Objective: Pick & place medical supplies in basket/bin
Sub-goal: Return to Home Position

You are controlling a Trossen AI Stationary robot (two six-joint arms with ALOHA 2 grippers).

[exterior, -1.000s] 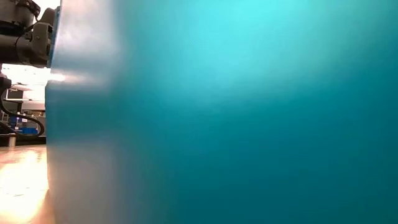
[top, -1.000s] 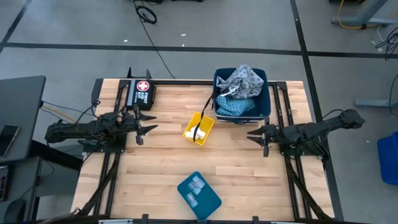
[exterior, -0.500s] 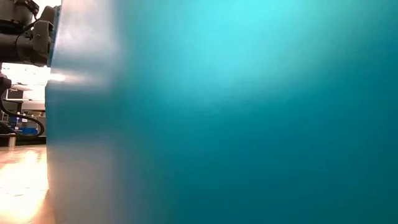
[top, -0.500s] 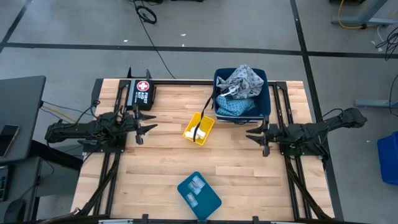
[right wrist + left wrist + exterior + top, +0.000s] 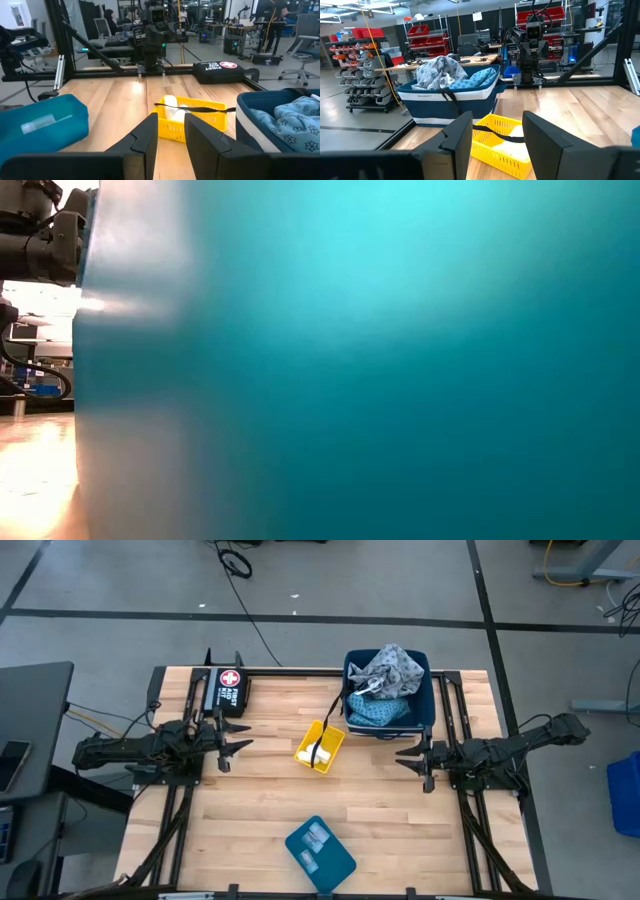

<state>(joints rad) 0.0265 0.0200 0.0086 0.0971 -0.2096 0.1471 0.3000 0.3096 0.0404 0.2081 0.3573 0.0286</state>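
Nothing is left lying loose to be fetched, so the relation that matters is how each gripper stands to the yellow basket point(image 5: 320, 746) in the middle of the table point(image 5: 250, 825). The left gripper point(image 5: 232, 752) is off the basket's left side and the right gripper point(image 5: 410, 762) off its right, both pointing inward at it along one line, with bare wood between each gripper and the basket. Each gripper has its fingers spread and holds nothing; the basket shows through the gap in both wrist views. The white rolls point(image 5: 170, 102) lie inside the basket. Behind it and to the right stands the blue-and-white bin point(image 5: 432, 700), with the grey-blue pad point(image 5: 392, 668) heaped on the blue pad point(image 5: 378, 712). In front of the basket, near the table's front edge, sits the blue bin point(image 5: 335, 858) holding the clear packets point(image 5: 315, 836). The black case point(image 5: 229, 690) lies behind the basket to the left, close to the left arm. The low view is filled by a teal surface, probably the blue bin's wall. The right gripper is the nearer to the blue-and-white bin's front corner, so I judge that drawing straight back, away from the basket, is its safest path; both arms seem to have open room behind them.
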